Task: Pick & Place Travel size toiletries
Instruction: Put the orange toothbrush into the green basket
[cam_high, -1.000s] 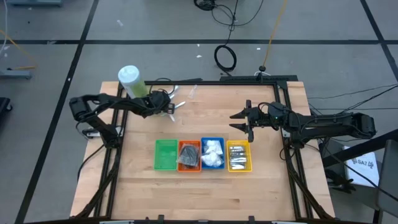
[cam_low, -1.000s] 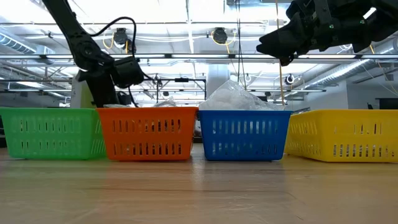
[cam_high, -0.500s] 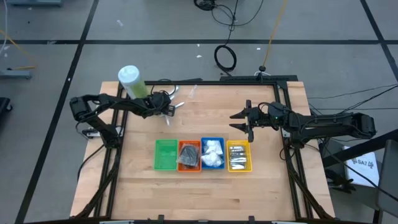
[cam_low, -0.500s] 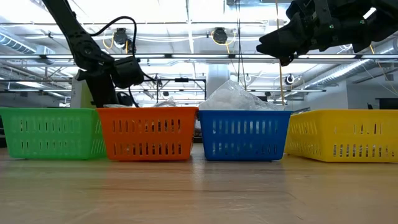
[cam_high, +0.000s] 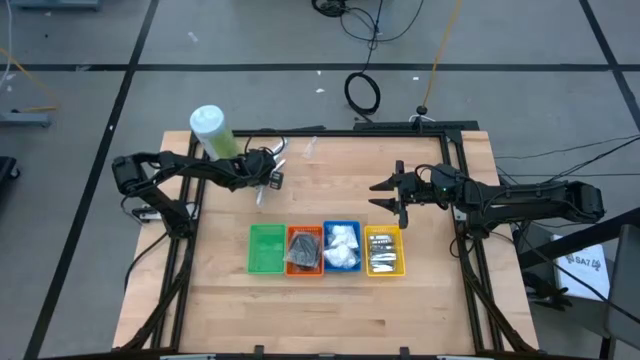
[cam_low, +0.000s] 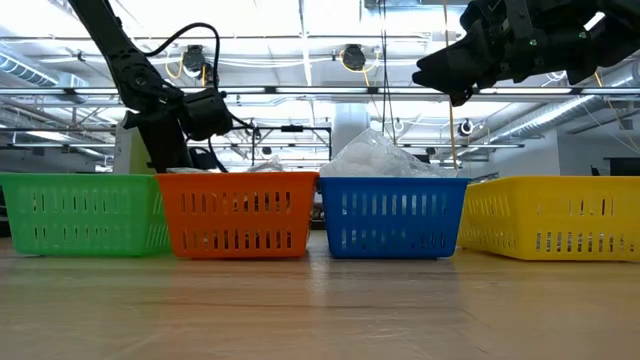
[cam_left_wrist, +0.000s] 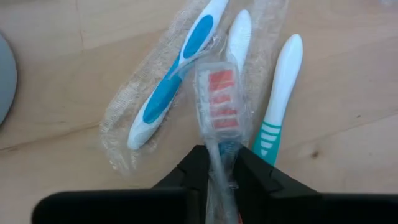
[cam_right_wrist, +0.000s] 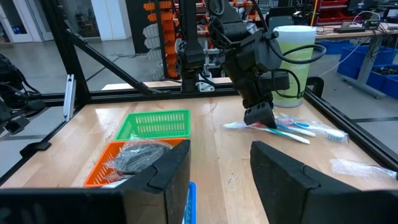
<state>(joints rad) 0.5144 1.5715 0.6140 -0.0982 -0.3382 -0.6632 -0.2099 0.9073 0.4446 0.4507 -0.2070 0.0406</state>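
Note:
Four wrapped toothbrushes lie on the wood at the far left: a blue-white one (cam_left_wrist: 180, 68), a green-white one (cam_left_wrist: 280, 93), one with a white handle between them and one with red bristles (cam_left_wrist: 221, 102) on top. My left gripper (cam_left_wrist: 221, 171) (cam_high: 268, 180) (cam_right_wrist: 258, 115) is shut on the red-bristled one. Next to it stands the large pale-green bottle (cam_high: 210, 130). My right gripper (cam_right_wrist: 221, 177) (cam_high: 395, 198) hangs open and level above the bare wood beyond the yellow bin (cam_high: 384, 250), holding nothing. My left gripper pinches the red-bristled toothbrush by its wrapped neck (cam_left_wrist: 219, 152), just behind the head, between its two fingers. The fingers slant down from the table's left side, and the stick runs straight on from between them. Its head lies over the white handle between the blue-white and green-white toothbrushes.
Green (cam_high: 266, 249), orange (cam_high: 304, 250), blue (cam_high: 342, 247) and yellow bins stand in a row at mid-table; the orange holds a dark pouch, the blue white packets, the yellow silver tubes. A clear packet (cam_high: 308, 148) lies near the far edge. Bare wood lies in front of the bins.
My left gripper has stayed over the toothbrushes, rolled a little and drawn its fingers together on the red-bristled one. In the high view a white stick end that pointed toward the table's right edge no longer does.

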